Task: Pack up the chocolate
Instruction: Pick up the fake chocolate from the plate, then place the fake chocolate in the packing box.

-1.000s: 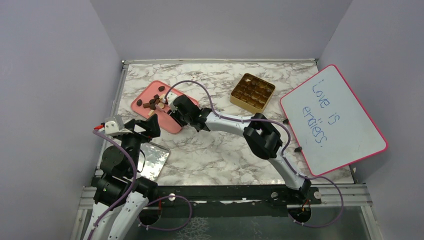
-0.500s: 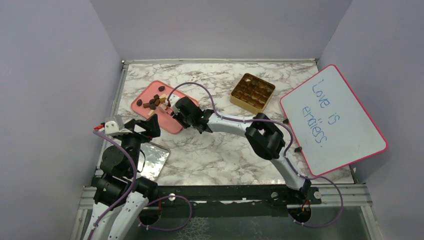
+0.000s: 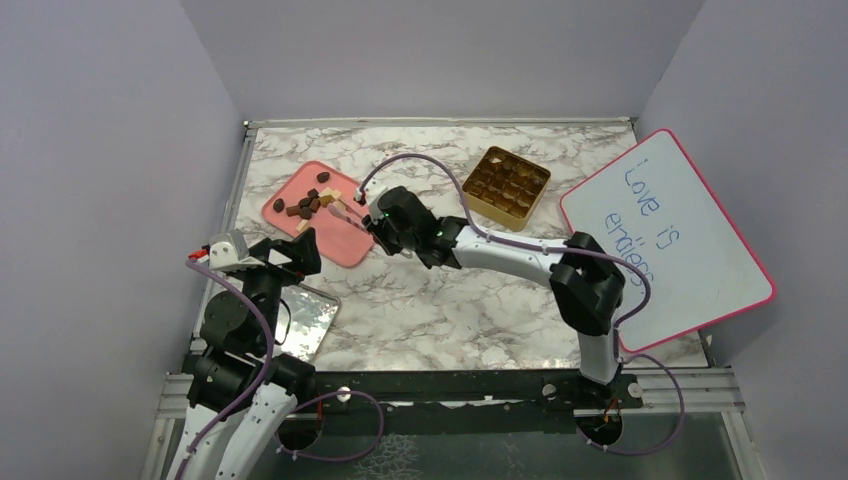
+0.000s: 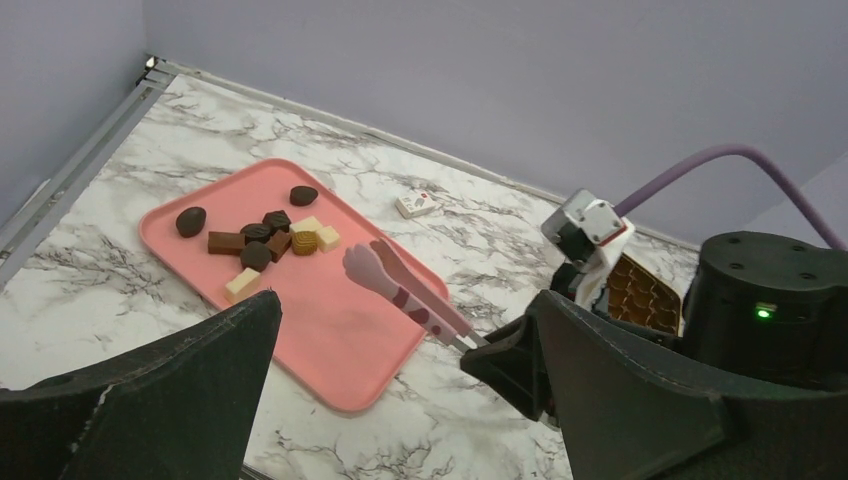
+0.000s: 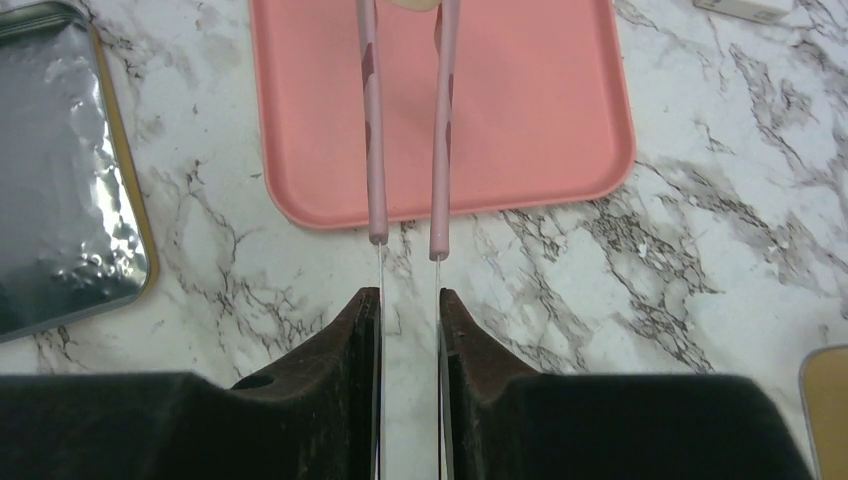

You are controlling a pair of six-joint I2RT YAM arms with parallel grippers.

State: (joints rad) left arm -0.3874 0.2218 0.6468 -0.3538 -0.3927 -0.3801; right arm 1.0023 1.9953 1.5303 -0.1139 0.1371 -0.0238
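The chocolate [image 3: 306,205] is a small heap of dark, tan and cream pieces at the far end of a pink tray [image 3: 338,243], and it also shows in the left wrist view [image 4: 262,236]. My right gripper [image 3: 378,222] is shut on pink tweezers [image 3: 347,212] just off the tray's right edge. In the right wrist view its jaws [image 5: 410,296] press on the tweezers' [image 5: 440,130] metal arms. A cream bit [image 5: 415,3] shows between the tips at the frame's top edge. My left gripper [image 4: 400,400] is open and empty, near the tray's [image 4: 330,340] front. The gold box [image 3: 505,185] stands at the back right.
A whiteboard [image 3: 665,240] with a pink rim leans at the right. A silver lid [image 3: 312,320] lies at the front left, and it also shows in the right wrist view [image 5: 60,170]. A small white packet [image 4: 415,203] lies behind the tray. Purple walls close in the table.
My right arm has drawn back to the right, but the tweezers' tips are still close to the heap of chocolate. The left arm has not moved.
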